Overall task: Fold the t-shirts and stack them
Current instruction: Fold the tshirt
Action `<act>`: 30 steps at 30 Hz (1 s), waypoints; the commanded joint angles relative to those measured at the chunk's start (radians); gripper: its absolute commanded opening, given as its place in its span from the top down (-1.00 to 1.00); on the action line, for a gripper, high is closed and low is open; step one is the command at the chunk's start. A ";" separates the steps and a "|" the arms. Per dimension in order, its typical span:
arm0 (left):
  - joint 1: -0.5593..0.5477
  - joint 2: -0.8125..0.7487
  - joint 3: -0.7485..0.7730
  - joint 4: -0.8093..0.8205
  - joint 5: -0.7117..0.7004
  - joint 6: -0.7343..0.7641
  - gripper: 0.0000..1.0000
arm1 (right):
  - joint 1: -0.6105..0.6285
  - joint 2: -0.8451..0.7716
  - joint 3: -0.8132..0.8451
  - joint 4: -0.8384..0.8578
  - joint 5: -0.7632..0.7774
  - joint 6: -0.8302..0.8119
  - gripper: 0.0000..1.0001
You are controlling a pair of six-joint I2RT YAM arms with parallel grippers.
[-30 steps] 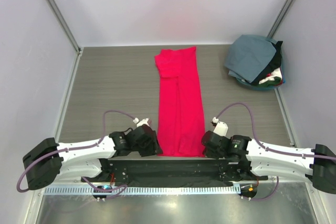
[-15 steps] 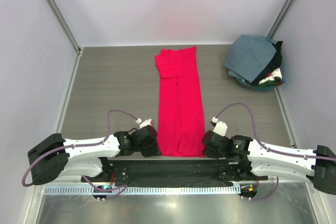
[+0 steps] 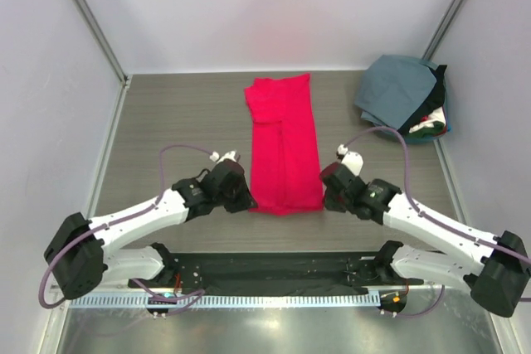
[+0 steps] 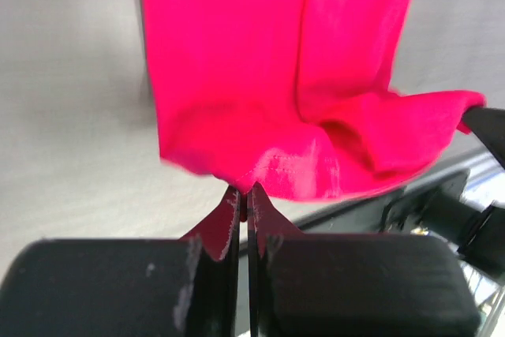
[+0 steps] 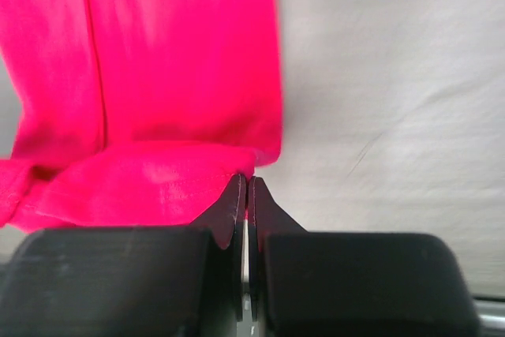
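L hand (image 3: 248, 203) just clamped shut on the near-L hem corner of the red shirt (image 3: 284, 134). R hand (image 3: 326, 200) pinches the near-R corner. Both have lifted the hem off the near edge twd 12, so the halving fold looks begun. The shirt lies mid-worktop (image 3: 182, 122). Tub (image 3: 397, 136) at 2 o'clock has a grey-blue shirt (image 3: 398, 89) on top, dark + white cloth (image 3: 428, 124) under.

Robot lab cell: white panel walls (image 3: 274, 6), aluminium corner posts (image 3: 87, 18), two robot arms (image 3: 141, 221) at grey tabletop (image 3: 174, 122).

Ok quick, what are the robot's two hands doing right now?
Left gripper: closed, pinching the near left corner of the red t-shirt.
Right gripper: closed, pinching the shirt's near right corner.
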 commanded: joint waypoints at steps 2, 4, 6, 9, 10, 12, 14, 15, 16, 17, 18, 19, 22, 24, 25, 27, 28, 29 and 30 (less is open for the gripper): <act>0.102 0.087 0.147 -0.028 0.025 0.160 1.00 | -0.153 0.090 0.149 0.017 0.027 -0.224 0.98; 0.174 0.152 0.189 -0.027 0.061 0.214 1.00 | -0.195 0.173 0.215 0.046 0.018 -0.287 0.98; 0.225 0.205 0.253 -0.022 0.083 0.257 1.00 | -0.262 0.255 0.263 0.060 -0.005 -0.321 0.98; 0.300 0.335 0.351 -0.010 0.107 0.292 1.00 | -0.350 0.373 0.394 0.089 -0.039 -0.382 0.98; 0.324 0.364 0.391 0.010 0.120 0.299 1.00 | -0.368 0.410 0.424 0.095 -0.053 -0.393 0.98; 0.347 0.447 0.430 0.031 0.136 0.300 1.00 | -0.416 0.476 0.479 0.110 -0.099 -0.424 0.98; 0.364 0.508 0.491 0.045 0.124 0.299 1.00 | -0.439 0.578 0.566 0.116 -0.117 -0.447 0.98; 0.366 0.524 0.506 0.053 0.108 0.300 1.00 | -0.459 0.611 0.620 0.120 -0.131 -0.451 0.98; 0.368 0.542 0.542 0.067 0.087 0.305 1.00 | -0.467 0.659 0.642 0.121 -0.140 -0.455 0.98; 0.369 0.561 0.559 0.074 0.076 0.306 1.00 | -0.474 0.687 0.663 0.123 -0.151 -0.461 0.98; 0.369 0.603 0.577 0.074 0.071 0.306 1.00 | -0.485 0.710 0.686 0.124 -0.165 -0.461 0.98; 0.374 0.624 0.618 0.068 0.070 0.308 1.00 | -0.494 0.731 0.735 0.123 -0.189 -0.462 0.97; 0.390 0.679 0.674 0.067 0.093 0.294 1.00 | -0.505 0.817 0.821 0.124 -0.217 -0.464 0.98; 0.395 0.696 0.695 0.068 0.091 0.293 1.00 | -0.508 0.871 0.858 0.124 -0.226 -0.464 0.98; 0.401 0.710 0.715 0.067 0.087 0.290 1.00 | -0.510 0.885 0.889 0.123 -0.232 -0.467 0.98; 0.409 0.725 0.735 0.059 0.082 0.285 1.00 | -0.517 0.929 0.915 0.123 -0.245 -0.468 0.97; 0.415 0.737 0.752 0.052 0.082 0.283 1.00 | -0.520 0.943 0.941 0.124 -0.248 -0.468 0.98; 0.420 0.742 0.760 0.050 0.081 0.282 0.99 | -0.526 0.960 0.956 0.124 -0.263 -0.471 0.98; 0.423 0.748 0.764 0.044 0.079 0.279 1.00 | -0.528 0.986 0.982 0.124 -0.266 -0.471 0.98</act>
